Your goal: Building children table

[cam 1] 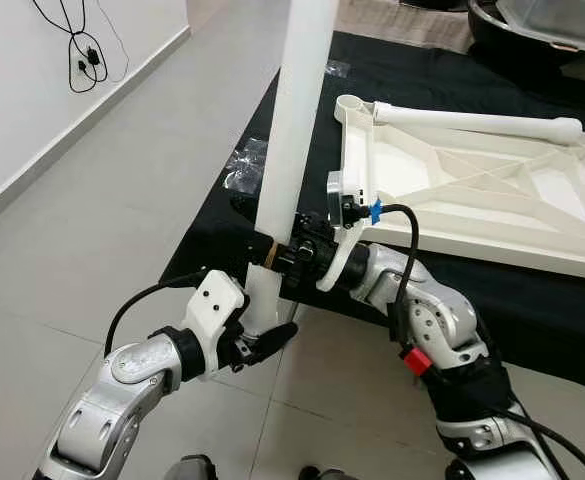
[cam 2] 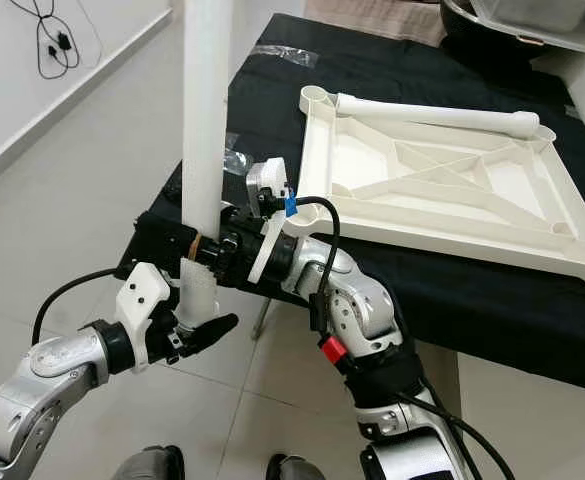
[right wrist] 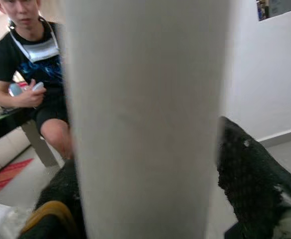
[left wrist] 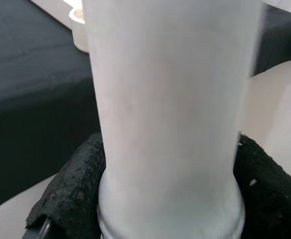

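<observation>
A long white table leg (cam 1: 297, 110) stands nearly upright in front of the black-covered table, with both grippers holding it. My left gripper (cam 1: 262, 335) is shut on its lower end; its black pads (left wrist: 70, 199) press against the tube. Just above, my right gripper (cam 1: 287, 255) is shut on the same leg, one pad (right wrist: 244, 174) against its side. The white tabletop frame (cam 1: 472, 190) lies upside down on the cloth. A second white leg (cam 1: 482, 123) lies along its far edge, its end at the corner socket.
The black cloth-covered table (cam 1: 412, 70) fills the right side. Crumpled clear plastic wrap (cam 1: 244, 165) lies at its near-left edge. Grey tiled floor (cam 1: 102, 200) opens to the left; a cable (cam 1: 82, 50) hangs on the wall. A person (right wrist: 31, 64) sits nearby.
</observation>
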Tool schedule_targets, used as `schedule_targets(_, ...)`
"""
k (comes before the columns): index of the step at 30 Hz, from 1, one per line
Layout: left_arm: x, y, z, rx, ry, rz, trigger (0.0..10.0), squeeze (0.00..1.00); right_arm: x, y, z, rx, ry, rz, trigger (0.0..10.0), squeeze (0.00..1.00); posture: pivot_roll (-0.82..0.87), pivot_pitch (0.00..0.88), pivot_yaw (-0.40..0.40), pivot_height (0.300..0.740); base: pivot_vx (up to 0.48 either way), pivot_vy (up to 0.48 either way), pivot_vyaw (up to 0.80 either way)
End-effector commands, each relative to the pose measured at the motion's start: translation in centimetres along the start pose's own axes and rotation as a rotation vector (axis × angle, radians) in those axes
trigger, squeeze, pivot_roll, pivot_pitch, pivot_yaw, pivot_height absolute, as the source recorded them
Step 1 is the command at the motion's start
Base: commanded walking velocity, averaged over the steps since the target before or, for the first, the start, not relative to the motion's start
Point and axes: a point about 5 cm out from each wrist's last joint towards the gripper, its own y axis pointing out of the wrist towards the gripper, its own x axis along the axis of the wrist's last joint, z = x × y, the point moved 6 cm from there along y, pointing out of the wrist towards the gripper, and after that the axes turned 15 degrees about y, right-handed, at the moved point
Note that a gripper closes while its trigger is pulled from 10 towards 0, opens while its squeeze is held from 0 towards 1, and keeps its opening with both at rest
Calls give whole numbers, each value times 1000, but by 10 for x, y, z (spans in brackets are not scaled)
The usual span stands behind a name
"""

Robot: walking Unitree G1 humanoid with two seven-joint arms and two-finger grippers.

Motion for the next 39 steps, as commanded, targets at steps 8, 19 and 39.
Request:
schedule_targets(8,17,2,-20,-76,26,-63,10000,0,7,-6,-16,-76,12,-32,0,0,111,159,-94,740,0,0,0)
schedule_targets(19,15,1,-21,-71,30,-52,10000,0,-6,-3,-4,-3,159,-23,0,0,112,159,-97,740,0,0,0)
schedule_targets(39,15,-3,-27,-89,23,-50,10000,0,-28,-4,15,82,170,137,10000,0,111,158,-97,740,0,0,0)
